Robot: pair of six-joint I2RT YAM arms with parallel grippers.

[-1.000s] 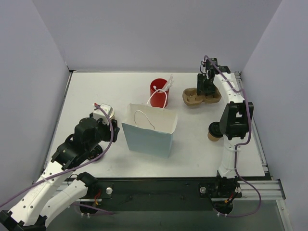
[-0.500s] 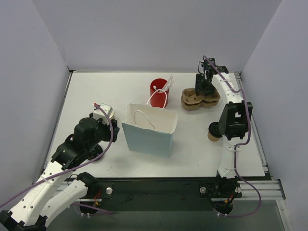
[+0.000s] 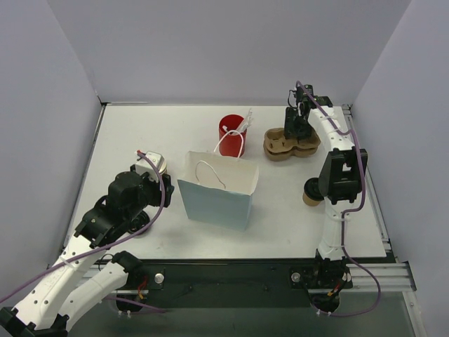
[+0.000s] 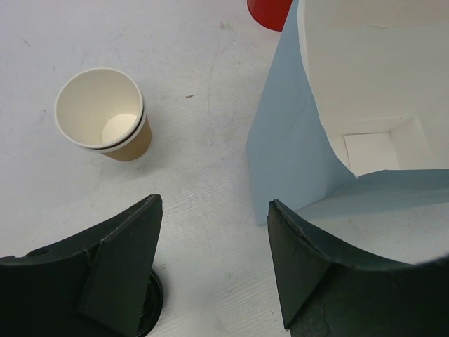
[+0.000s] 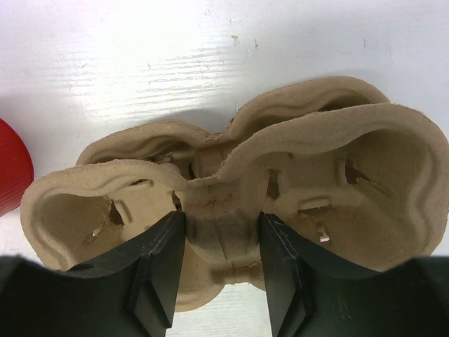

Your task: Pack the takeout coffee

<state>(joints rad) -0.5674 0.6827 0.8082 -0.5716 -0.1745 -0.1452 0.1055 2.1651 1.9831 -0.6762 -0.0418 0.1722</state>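
Observation:
The takeout coffee (image 3: 309, 192), a small brown cup with a black lid, stands at the right, partly hidden behind my right arm. My right gripper (image 3: 295, 128) (image 5: 221, 219) is shut on the middle bridge of a brown pulp cup carrier (image 3: 289, 144) (image 5: 337, 161) at the back right; a second carrier layer (image 5: 119, 154) shows beneath it. My left gripper (image 3: 151, 184) (image 4: 215, 203) is open and empty, high over the table between a lidless paper cup (image 3: 156, 164) (image 4: 104, 116) and the light-blue paper bag (image 3: 217, 189) (image 4: 330, 140), which stands open.
A red cup (image 3: 230, 133) (image 4: 270, 8) with white stirrers stands behind the bag. A black round lid (image 4: 149, 307) lies on the table, half hidden under my left finger. Grey walls enclose the table on three sides.
My right gripper has shifted the cup carrier a little to the left. The left arm has not moved.

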